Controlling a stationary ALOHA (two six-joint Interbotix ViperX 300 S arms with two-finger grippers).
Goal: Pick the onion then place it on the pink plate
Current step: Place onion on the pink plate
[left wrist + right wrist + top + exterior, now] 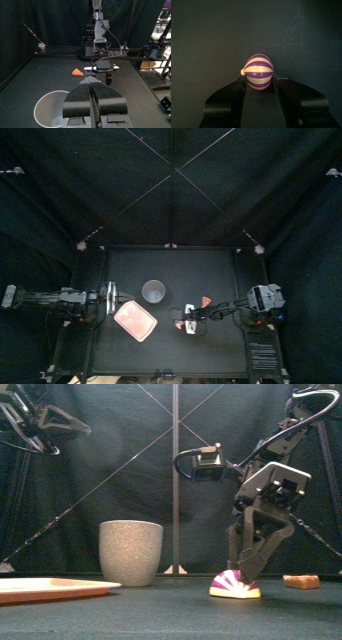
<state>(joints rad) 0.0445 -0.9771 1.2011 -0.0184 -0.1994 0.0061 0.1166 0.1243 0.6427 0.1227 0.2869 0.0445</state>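
Note:
The onion [237,587], striped purple and white, rests on the table right of centre. My right gripper [242,576] comes down on it from above. In the right wrist view the onion [259,71] sits between the jaw tips, both jaws pressing its sides, so my right gripper [259,81] is shut on it. The pink plate [135,320] lies flat at the front left, also seen low at the left edge as the pink plate [47,589]. My left gripper [93,94] is shut and empty, held high at the left, well apart from the onion.
A tall grey speckled cup [131,552] stands between the plate and the onion, also seen as the cup [154,290]. A small orange-brown toy [302,582] lies on the table just right of the right gripper [191,320].

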